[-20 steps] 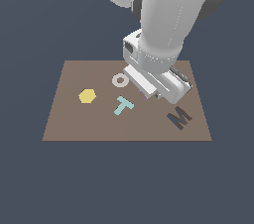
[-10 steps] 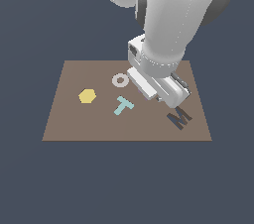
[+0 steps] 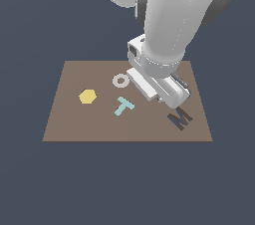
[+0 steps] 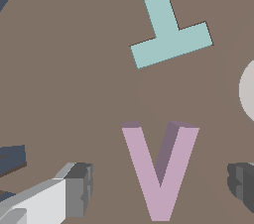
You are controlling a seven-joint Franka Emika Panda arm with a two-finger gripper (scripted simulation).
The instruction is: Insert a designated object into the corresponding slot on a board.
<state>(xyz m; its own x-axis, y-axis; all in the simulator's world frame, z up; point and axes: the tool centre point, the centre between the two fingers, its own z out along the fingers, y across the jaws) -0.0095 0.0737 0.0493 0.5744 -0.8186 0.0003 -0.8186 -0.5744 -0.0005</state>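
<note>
Mostly, operator, you lose the key items in the exterior view: the arm's white wrist housing covers the middle-right of the board, so neither the lilac letter nor its V-shaped slot can be made out there. Only the dark M recess shows, just past the housing toward the exterior view's right.

Wrist view: the lilac letter lies flat on the board between the 2 gripper fingers. Its 2 legs read as a V; the lower end is just inside the frame edge, and you cannot see a crossbar. One finger is grey-tipped on a white body, the other is partly cropped. Both stand apart from the letter, so the gripper is spread wide, holding nothing. Whether the fingertips touch the board cannot be told.

Arm pose: steeply pitched down over the board, wrist low, forearm rising toward the exterior view's upper right.

Room: the teal T lies near the letter's open end, apart from it. A grey ring is clipped by the frame edge. A yellow hexagon sits well off toward the exterior view's left. The board's near strip is bare.
</note>
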